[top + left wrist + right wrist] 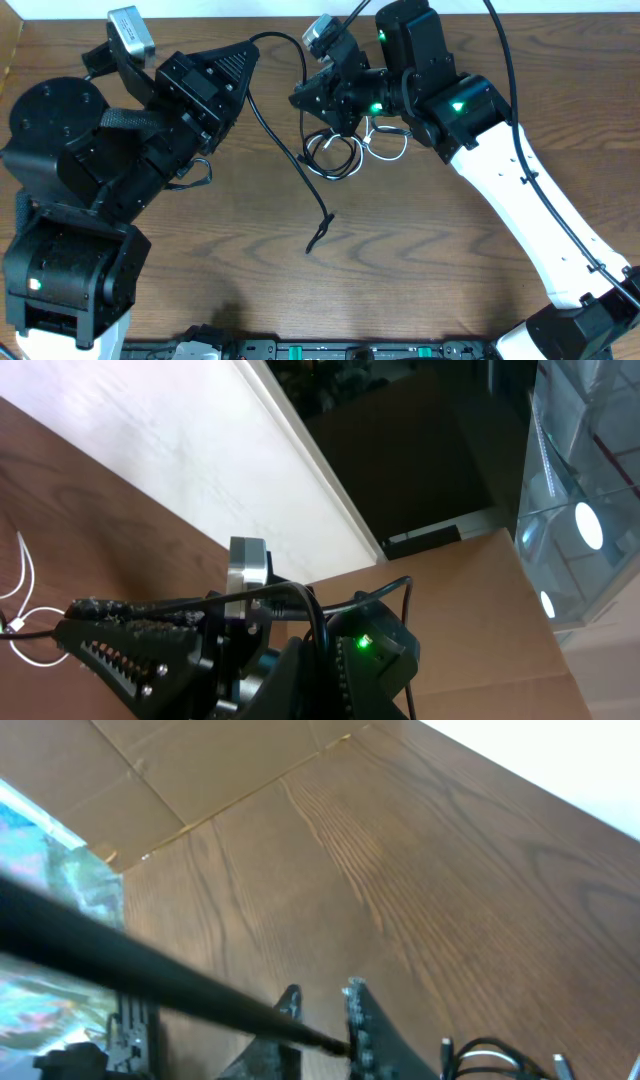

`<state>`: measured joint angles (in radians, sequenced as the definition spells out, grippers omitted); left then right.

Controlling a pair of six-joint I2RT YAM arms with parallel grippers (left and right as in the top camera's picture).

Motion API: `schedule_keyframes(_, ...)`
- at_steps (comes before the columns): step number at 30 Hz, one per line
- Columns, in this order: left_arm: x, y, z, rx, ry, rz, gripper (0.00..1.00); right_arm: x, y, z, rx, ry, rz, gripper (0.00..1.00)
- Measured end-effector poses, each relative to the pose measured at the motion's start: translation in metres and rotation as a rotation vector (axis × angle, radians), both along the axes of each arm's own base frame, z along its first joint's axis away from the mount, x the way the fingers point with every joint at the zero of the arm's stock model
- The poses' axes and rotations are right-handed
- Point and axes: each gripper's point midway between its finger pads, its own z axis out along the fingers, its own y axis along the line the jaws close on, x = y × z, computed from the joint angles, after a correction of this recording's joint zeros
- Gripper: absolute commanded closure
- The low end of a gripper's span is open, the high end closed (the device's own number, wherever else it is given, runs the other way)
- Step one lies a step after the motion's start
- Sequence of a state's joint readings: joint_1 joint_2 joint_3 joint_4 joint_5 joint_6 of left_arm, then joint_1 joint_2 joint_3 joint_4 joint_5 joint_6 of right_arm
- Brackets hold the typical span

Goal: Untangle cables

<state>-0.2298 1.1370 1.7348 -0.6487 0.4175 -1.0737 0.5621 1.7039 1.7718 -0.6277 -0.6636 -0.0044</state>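
Note:
A long black cable point(283, 135) runs from its plug point(318, 236) on the table up to my left gripper point(248, 50). From there it arcs over to my right gripper point(300, 97). Both grippers look shut on it. In the right wrist view the cable point(150, 975) ends between the jaws point(322, 1010). In the left wrist view it point(345, 600) passes my dark fingers point(320, 665). The other black cable, coiled point(335, 160), and the white cable point(388, 143) lie under the right gripper. The coil also shows in the right wrist view point(490, 1055).
The left arm's body point(90, 170) covers the table's left side. The right arm point(520, 180) crosses the right side. A cardboard sheet point(190, 770) lies beyond the table edge. The right gripper's toothed finger point(120, 645) shows in the left wrist view.

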Motion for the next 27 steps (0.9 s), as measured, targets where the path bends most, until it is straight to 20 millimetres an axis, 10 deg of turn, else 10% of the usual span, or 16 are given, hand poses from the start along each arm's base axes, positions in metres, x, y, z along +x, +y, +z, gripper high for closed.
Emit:
schedule_keyframes(6, 0.0, 0.0, 0.0, 0.0, 0.0, 0.0, 0.9, 0.001, 0.0, 0.0, -0.002, -0.001, -0.005, 0.99)
schedule_keyframes(9, 0.0, 0.0, -0.001, 0.022, -0.011, -0.004, 0.56, 0.001, 0.0, 0.0, 0.0, 0.004, -0.008, 0.99)
schedule_keyframes(12, -0.001, 0.0, -0.006, 0.098, -0.037, -0.019, 0.45, 0.002, -0.001, 0.0, 0.001, 0.013, -0.015, 0.99)
schedule_keyframes(27, 0.017, -0.009, -0.092, 0.537, 0.026, -0.205, 0.44, 0.001, -0.001, 0.001, 0.007, -0.006, 0.007, 0.99)
